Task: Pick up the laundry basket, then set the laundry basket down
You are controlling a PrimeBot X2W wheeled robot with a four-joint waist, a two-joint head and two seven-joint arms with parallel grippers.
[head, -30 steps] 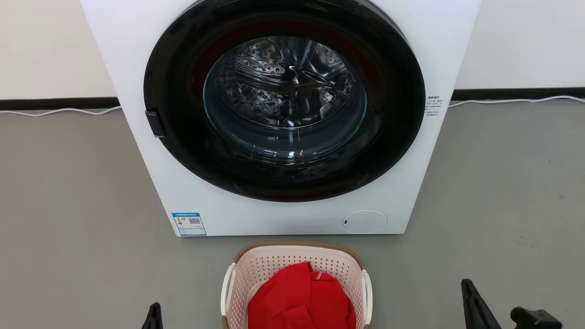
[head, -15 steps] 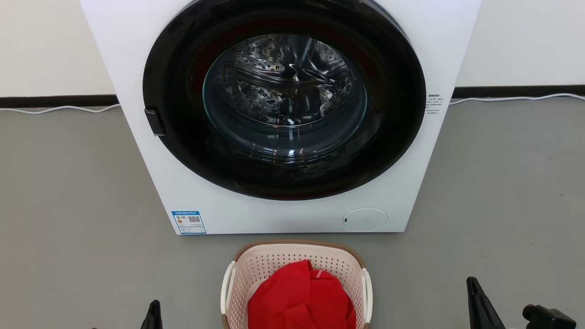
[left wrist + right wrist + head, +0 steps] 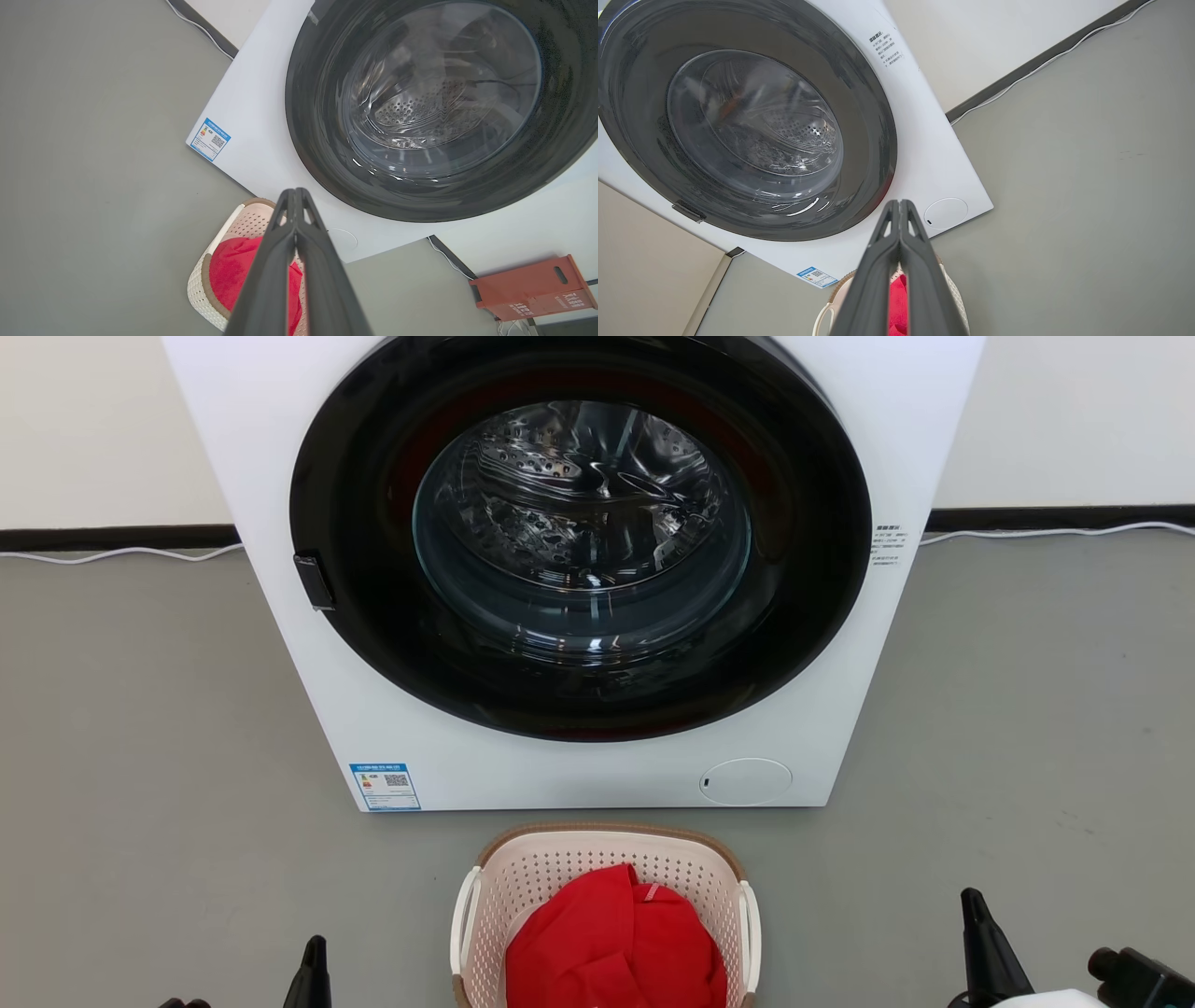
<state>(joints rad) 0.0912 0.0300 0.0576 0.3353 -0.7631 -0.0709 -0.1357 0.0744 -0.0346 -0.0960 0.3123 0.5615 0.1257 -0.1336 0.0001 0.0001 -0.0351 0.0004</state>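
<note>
We see grey floor [image 3: 140,756], white wall behind. The laundry basket [image 3: 560,863] sits on it bottom-centre in head view, red cloth [image 3: 616,943] inside, just in front of the washing machine [image 3: 280,476], door shut. Our left tool [image 3: 295,193] and right tool [image 3: 900,205] flank the basket, apart from its handles, both with fingers pressed together, holding nothing. White cable [image 3: 112,557] runs along the wall base.
</note>
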